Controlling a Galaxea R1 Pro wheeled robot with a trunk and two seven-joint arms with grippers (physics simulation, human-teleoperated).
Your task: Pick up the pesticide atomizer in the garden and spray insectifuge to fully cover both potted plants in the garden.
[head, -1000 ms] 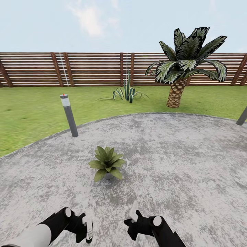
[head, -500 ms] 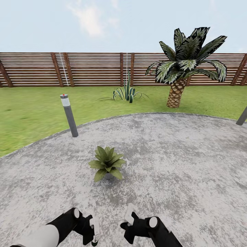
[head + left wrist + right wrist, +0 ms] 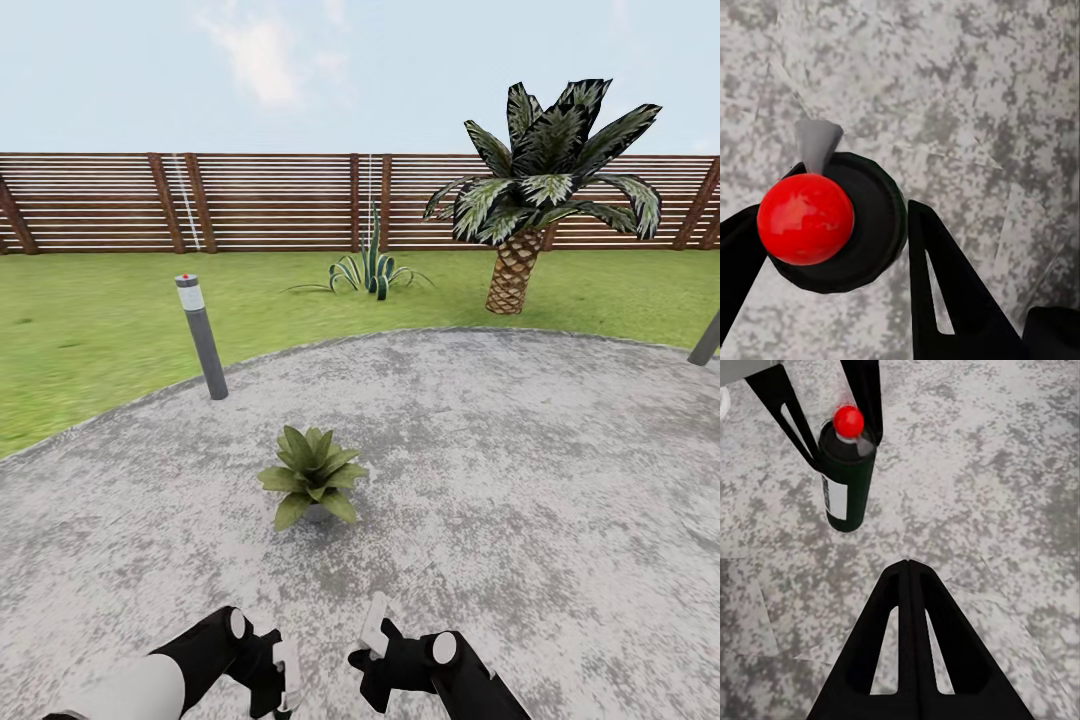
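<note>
Atomizer [image 3: 846,480] upright in left end effector [image 3: 832,412], nozzle patio-ward.

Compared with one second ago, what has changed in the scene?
The left gripper, shut on the pesticide atomizer, has moved rightward and lower in the head view. The right gripper has shifted slightly left, jaws together, so the two are closer. The potted plant, patio and fence stayed as they were.
</note>
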